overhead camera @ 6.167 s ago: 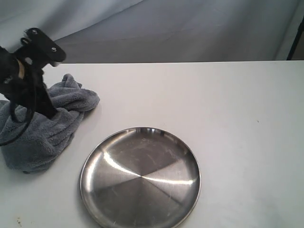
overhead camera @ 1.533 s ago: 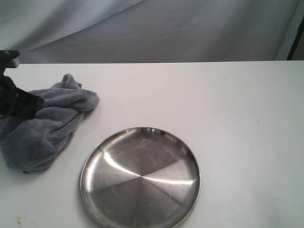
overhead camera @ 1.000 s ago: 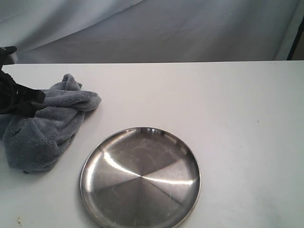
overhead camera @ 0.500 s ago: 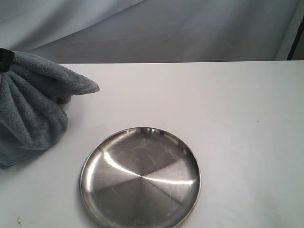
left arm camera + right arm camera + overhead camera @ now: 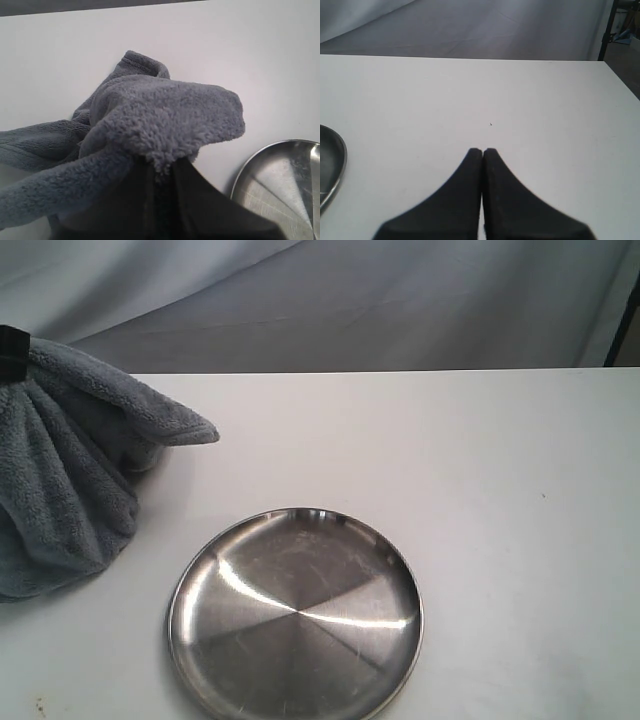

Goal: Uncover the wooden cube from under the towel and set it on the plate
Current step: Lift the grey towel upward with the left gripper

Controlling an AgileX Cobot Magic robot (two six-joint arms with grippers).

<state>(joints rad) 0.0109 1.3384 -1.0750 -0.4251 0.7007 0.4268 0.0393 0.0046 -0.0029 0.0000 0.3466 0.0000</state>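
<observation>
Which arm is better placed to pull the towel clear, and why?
Left. The left gripper is shut on the raised towel; the right gripper sits shut over the table, beyond the plate.

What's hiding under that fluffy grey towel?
Only white table shows around the raised towel. No cube is visible; its hanging folds cover whatever lies beneath.

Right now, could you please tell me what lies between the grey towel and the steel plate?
Only bare white table separates the towel from the plate, with nothing resting on it; the exterior view shows that stretch plainly.
</observation>
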